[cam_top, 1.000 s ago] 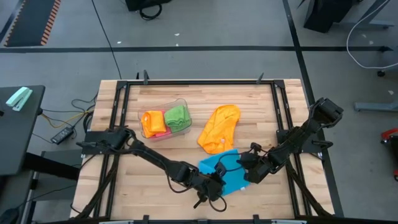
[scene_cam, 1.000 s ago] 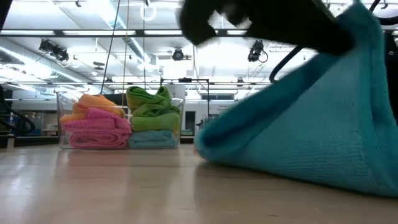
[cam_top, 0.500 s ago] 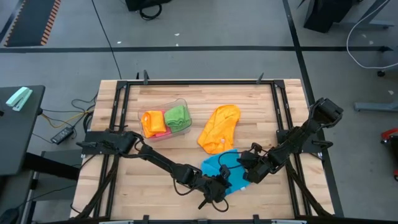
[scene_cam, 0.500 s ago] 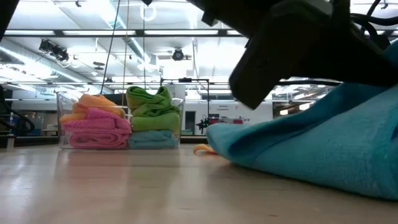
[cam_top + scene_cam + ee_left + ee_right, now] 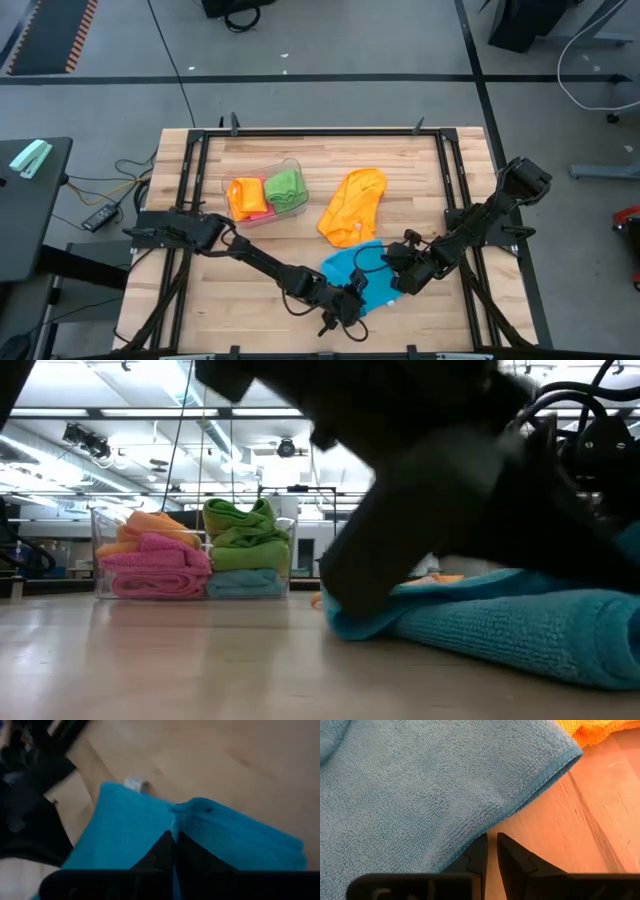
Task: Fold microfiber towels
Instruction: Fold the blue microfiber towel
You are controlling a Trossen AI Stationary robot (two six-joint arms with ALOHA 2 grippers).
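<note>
Blue towel lay folded over near the table's front edge, its long axis slanting toward the loose orange towel just behind it. The left gripper pinched a fold of it between closed fingers; the right gripper sat low at its other edge, fingers nearly together on nothing. Farther back, a clear tub held folded cloths on the pale wooden table. No writing was readable.

Left gripper low, fingers pressed together; right gripper low, fingers nearly closed, both arms stretched inward.
</note>
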